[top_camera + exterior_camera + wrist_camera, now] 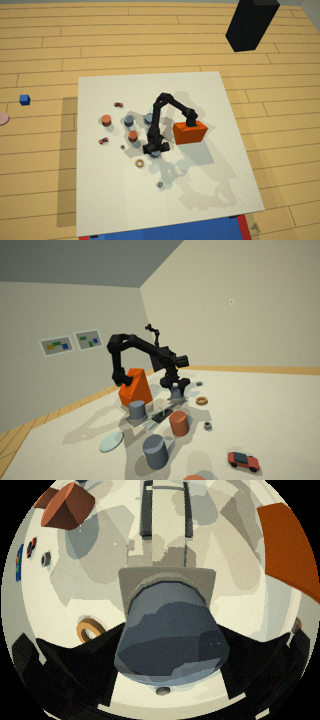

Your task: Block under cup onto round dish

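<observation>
The balance (pixel 163 412) lies in front of the orange arm base (pixel 189 132), with a grey-blue cup on each end pad. My gripper (pixel 155 150) is lowered over one cup (pixel 155 154), the far one in the exterior view (pixel 176 391). Its fingers stand open on either side of that cup, close to its wall. The cup fills the middle of the wrist view (pixel 172 636) and still stands on its pad. The other cup (pixel 137 409) (pixel 148 118) stands on the opposite pad. The pale blue round dish (pixel 111 441) lies flat beyond that end. A small blue block is visible on the floor.
A loose grey cylinder (pixel 155 451) and an orange cylinder (pixel 178 423) stand beside the balance. Another orange cylinder (pixel 105 120), two toy cars (pixel 118 104) (pixel 103 140), a tan ring (pixel 139 163), a nut (pixel 122 146) and a small grey cube (pixel 160 184) lie around.
</observation>
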Robot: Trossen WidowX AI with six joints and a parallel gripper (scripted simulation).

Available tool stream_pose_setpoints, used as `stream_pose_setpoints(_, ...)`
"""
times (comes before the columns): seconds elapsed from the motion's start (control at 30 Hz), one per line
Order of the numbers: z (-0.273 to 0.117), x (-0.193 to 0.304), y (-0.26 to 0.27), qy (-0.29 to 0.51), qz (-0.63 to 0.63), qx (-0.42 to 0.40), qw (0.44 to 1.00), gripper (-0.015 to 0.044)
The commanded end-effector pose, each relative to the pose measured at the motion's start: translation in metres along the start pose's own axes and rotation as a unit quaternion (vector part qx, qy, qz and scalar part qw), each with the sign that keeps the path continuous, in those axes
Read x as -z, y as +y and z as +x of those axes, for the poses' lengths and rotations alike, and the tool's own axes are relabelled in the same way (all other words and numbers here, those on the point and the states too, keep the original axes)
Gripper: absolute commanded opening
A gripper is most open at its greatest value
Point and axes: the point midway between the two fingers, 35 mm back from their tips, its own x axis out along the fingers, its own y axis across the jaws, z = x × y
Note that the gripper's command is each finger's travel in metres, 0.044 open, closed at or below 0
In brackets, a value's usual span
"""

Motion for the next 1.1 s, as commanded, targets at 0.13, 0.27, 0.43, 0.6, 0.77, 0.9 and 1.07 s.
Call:
stream_pose_setpoints(0.13, 0.001, 0.0, 0.0, -0.002, -0.002, -0.001, 1.0, 0.0287)
stream_pose_setpoints(0.27, -0.001, 0.0, 0.0, -0.001, -0.002, -0.001, 1.0, 0.0182)
stream_pose_setpoints(0.43, -0.007, 0.001, 0.001, -0.001, -0.002, -0.001, 1.0, 0.0051)
stream_pose_setpoints(0.6, -0.013, 0.001, 0.002, 0.0, -0.002, -0.001, 1.0, 0.0)
stream_pose_setpoints(0.77, -0.019, 0.002, 0.003, 0.0, -0.002, -0.001, 1.0, 0.0)
stream_pose_setpoints(0.9, -0.024, 0.003, 0.004, 0.001, -0.002, -0.001, 1.0, 0.0)
stream_pose_setpoints(1.07, -0.03, 0.003, 0.005, 0.001, -0.002, -0.001, 1.0, 0.0)
